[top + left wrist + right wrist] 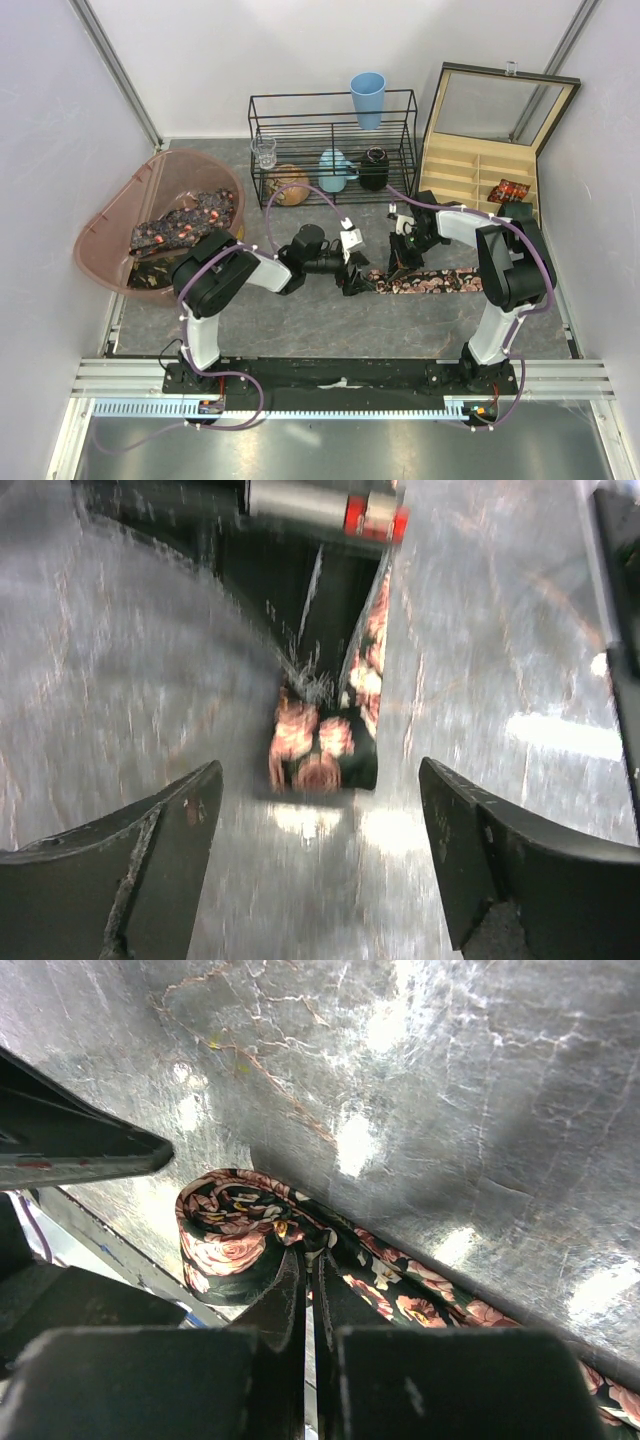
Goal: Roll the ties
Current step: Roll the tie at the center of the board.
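Where the tie lies: one patterned tie (pixel 430 282) stretches flat across the middle of the desk (pixel 300 330), running rightward from the spot where the two arms meet.
Coil (pixel 225 1240): the tie's left end is wound into a small roll that rests on the desk, with the rest of the strip trailing away from it.
Left tool (pixel 318 830): it stands wide, one finger on each side of the coil's line and short of it, touching nothing.
Right tool (pixel 305 1260): it is fully closed, with its tips down on the fabric just behind the coil. Whether any cloth is nipped between them cannot be told.
Heap of ties (pixel 185 225): loose and tangled, it lies in the pink tub (pixel 100 240) at the far left, right beside the left arm.
Rolled tie (pixel 510 190): it sits in a right-hand compartment of the open wooden box (pixel 455 175) at the far right.
Wire rack (pixel 300 130): it stands at the back of the desk between tub and box, with a blue cup (pixel 367 98) on its top.
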Robot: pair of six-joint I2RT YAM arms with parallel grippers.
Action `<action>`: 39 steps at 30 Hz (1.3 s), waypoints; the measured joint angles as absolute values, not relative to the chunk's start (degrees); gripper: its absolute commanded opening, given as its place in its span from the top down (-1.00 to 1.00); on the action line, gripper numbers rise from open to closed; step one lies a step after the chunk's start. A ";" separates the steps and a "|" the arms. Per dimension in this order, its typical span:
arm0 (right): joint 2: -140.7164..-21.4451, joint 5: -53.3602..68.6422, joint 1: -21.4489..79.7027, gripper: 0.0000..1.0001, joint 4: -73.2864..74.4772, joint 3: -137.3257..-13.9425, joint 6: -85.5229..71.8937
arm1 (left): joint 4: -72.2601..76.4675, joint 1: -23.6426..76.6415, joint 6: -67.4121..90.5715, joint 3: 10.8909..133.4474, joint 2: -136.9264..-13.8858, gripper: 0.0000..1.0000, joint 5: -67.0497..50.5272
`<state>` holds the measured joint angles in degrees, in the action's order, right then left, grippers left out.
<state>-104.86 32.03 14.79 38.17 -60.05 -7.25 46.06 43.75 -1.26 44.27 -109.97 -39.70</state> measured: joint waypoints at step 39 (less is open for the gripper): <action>-105.71 32.75 15.59 1.00 38.92 -61.23 -6.22 | 42.04 48.97 -6.72 49.63 -115.83 0.45 -33.10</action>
<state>-105.71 32.75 15.59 38.92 -61.23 -6.22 42.04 48.97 -6.72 49.63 -115.83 -33.10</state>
